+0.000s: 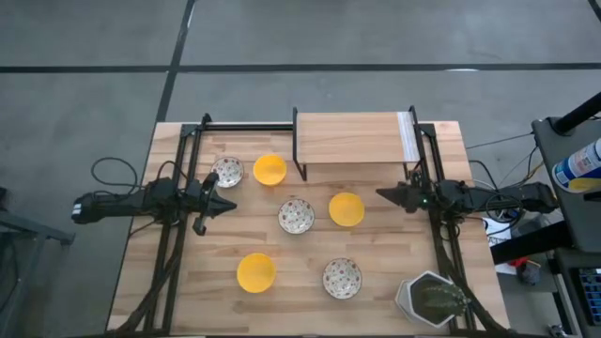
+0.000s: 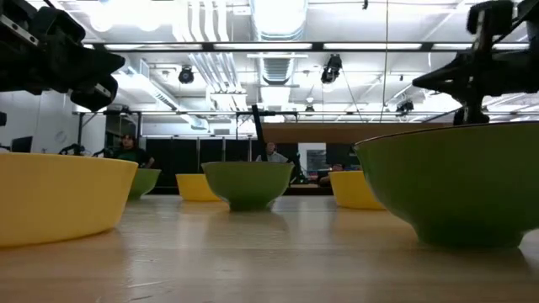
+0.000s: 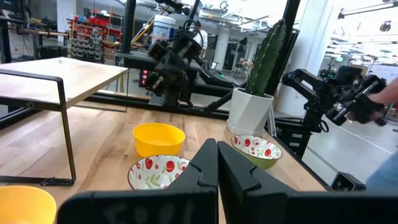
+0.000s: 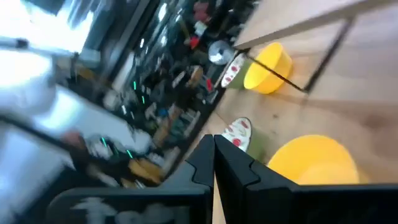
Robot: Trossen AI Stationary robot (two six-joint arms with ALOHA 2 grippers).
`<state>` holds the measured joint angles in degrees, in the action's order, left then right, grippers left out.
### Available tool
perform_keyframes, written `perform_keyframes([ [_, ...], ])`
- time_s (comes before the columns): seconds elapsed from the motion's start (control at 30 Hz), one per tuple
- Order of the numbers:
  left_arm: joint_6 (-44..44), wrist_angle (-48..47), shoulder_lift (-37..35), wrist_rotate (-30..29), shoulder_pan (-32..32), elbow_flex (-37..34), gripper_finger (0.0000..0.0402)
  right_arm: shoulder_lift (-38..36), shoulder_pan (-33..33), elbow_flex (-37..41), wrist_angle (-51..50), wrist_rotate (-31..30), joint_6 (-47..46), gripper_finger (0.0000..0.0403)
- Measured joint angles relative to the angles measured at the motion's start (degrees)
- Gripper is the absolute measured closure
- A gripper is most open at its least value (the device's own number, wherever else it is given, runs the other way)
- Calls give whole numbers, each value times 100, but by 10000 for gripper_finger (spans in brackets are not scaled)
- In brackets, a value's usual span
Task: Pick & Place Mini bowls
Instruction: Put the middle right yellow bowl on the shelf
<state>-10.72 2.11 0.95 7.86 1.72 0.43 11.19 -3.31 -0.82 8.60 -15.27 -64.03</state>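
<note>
From the overhead camera I am seeing six mini bowls lying apart on the wooden table (image 1: 188,300). Three are plain yellow: one (image 1: 269,169) just beside the low wooden shelf (image 1: 352,139), one (image 1: 346,208) near the right gripper (image 1: 382,194), one (image 1: 255,271) toward the near edge. Three are speckled: one (image 1: 227,171) close to the left gripper (image 1: 230,204), one (image 1: 296,216) at centre, one (image 1: 342,277) near the grey plant pot (image 1: 428,299).

Both arms are hovering level over the table's sides, neither touching a bowl. Each wrist camera is showing its own fingers pressed together, holding nothing.

Hard to make out: the right wrist picture is smeared, so I am reading only two yellow bowls and two speckled ones there; the background is illegible. The low camera is cutting off the nearest bowls at both edges, and both grippers are showing only as dark shapes at the top corners.

The left wrist view is showing a cactus (image 3: 268,56) in a white pot on the table and, beyond the table, shop racking and a person's arm (image 3: 387,99) at the edge.
</note>
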Motion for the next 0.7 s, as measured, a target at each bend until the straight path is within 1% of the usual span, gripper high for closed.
perform_keyframes([
  [0.07,0,0,2,2,-1,-2,402,133,-3,0,1,14,-654,394],
  [0.13,0,0,2,1,-1,-1,402,299,-23,-11,88,156,-1138,394],
  [0.27,0,0,2,2,0,0,402,787,-60,-349,101,480,-1691,394],
  [0.33,0,2,2,2,0,-2,402,1128,-87,-630,110,514,-1821,394],
  [0.47,0,1,1,0,0,-1,402,1916,-121,-1338,129,1030,-2002,394],
  [0.6,0,0,2,1,0,-2,402,2653,-118,-1976,113,1086,-1998,394],
  [0.67,0,1,2,1,0,-2,402,3007,-107,-2272,-155,1093,-1988,394],
  [0.7,0,0,0,0,0,-1,402,3201,-105,-2442,-463,1103,-2044,394],
])
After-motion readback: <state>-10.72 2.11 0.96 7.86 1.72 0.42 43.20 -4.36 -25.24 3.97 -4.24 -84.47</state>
